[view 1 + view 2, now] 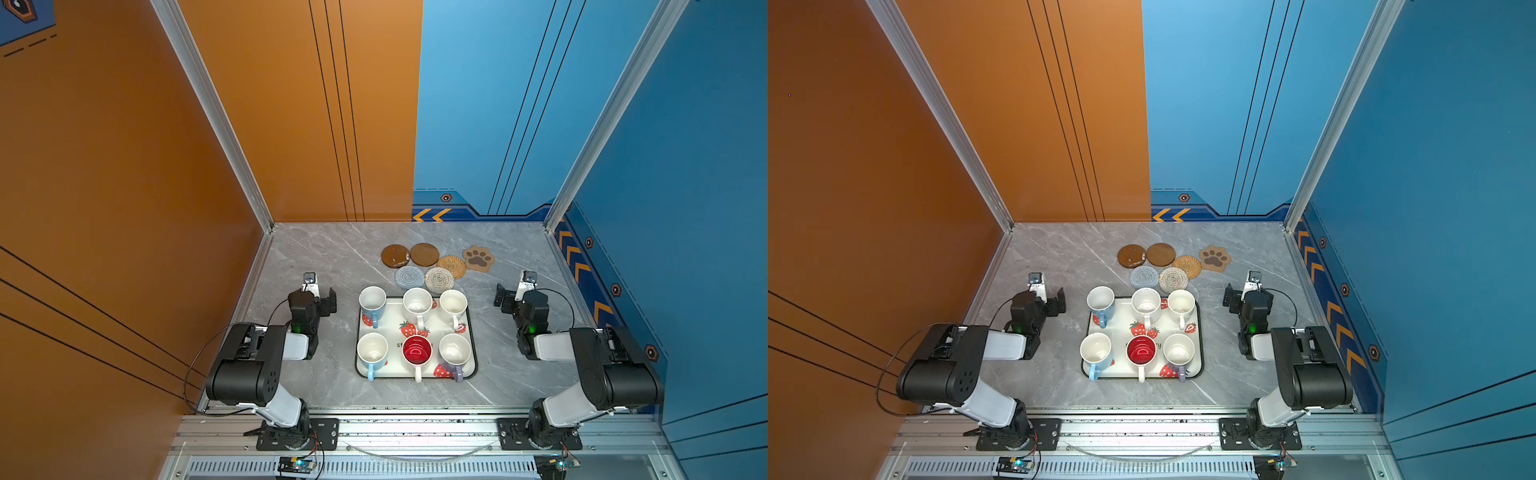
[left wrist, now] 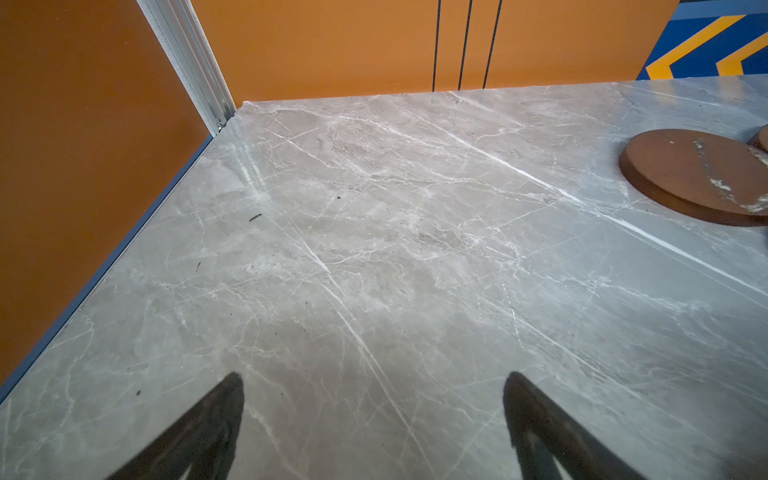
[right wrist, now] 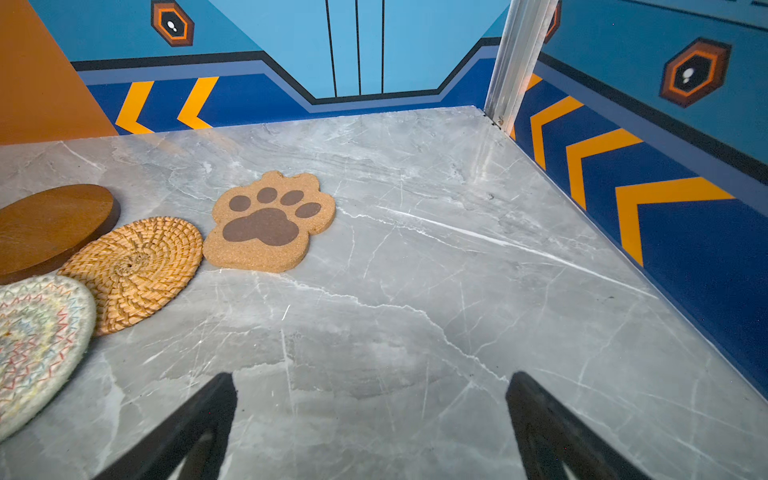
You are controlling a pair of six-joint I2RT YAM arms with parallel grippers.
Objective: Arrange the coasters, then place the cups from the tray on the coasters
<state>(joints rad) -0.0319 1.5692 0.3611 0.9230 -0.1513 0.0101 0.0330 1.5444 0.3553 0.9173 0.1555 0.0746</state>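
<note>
Grey marble table (image 2: 374,232), brown disc coaster (image 2: 698,174) lying flat, left gripper (image 2: 374,378) fingers (image 2: 220,415) spread wide, orange walls (image 2: 83,145)

Your grey marbled tabletop (image 1: 316,257) carries the white strawberry tray (image 1: 395,375) around its middle. Beyond the tray's far edge you see six coasters bunched together. At the back, a blotched brown disc (image 1: 395,255) lies against a plain brown disc (image 1: 424,254). A tan woven round (image 1: 451,267) and a paw-print mat (image 1: 478,258) lie to their right. A grey round (image 1: 409,277) and a cream round (image 1: 439,279) lie nearest the tray.
</note>
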